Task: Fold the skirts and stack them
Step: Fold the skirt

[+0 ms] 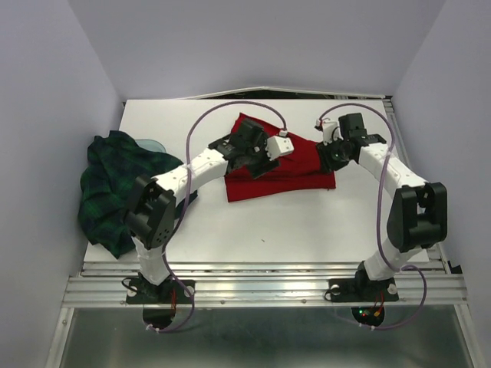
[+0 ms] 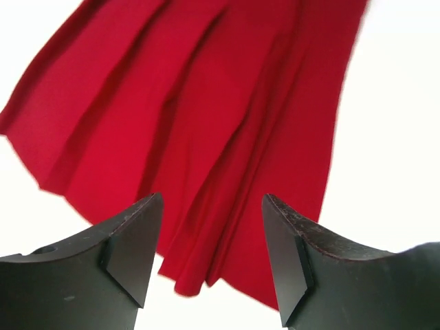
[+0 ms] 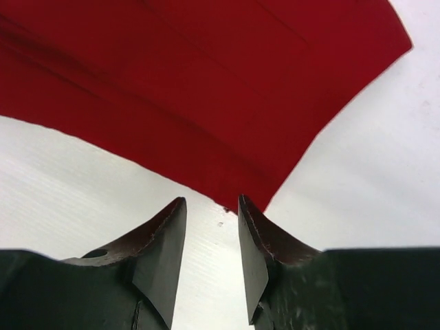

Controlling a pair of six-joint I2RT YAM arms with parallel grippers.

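**On the bench: two skirts, two sets of fingers**

On the far middle of the white bench (image 1: 307, 230) lay item one, the red skirt (image 1: 307, 172), spread flat with its long pleats showing in the left wrist view. Item two, the plaid skirt (image 1: 115, 188), dark green and navy, sat in a loose unfolded heap at the bench's left edge, well apart from the red one.

The left fingers (image 2: 130, 247) were spread wide and released, poised over the pleated red cloth near its hem, with nothing between them. The right fingers (image 3: 161, 247) were at the red skirt's right-hand side, parted by only a narrow gap and grasping nothing. One corner of the red cloth lay just beyond their tips, with bare bench beneath them.
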